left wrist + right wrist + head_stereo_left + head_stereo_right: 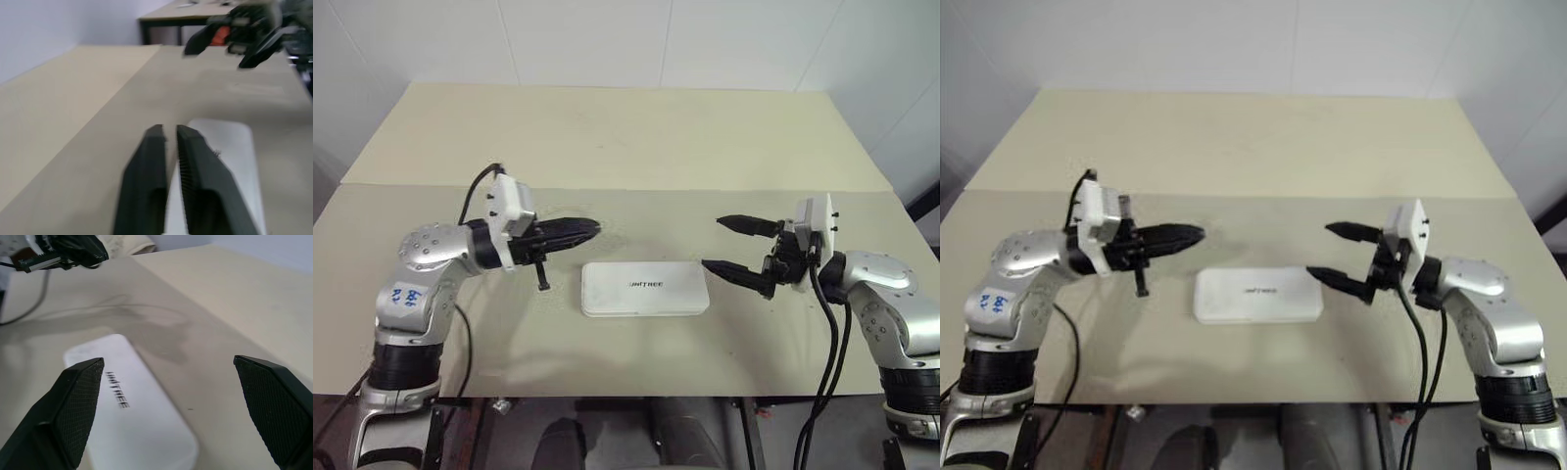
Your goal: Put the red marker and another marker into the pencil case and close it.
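Two grippers hovered apart | left gripper: black fingers nearly together, empty | right gripper: jaws spread wide, empty | white hard-plastic rectangular pencil case: lid down, on beige table, between them

Beige counter is seen, made of two boards joined by a seam running across its middle. White wall is seen behind it. Second dark-framed table is seen further off.
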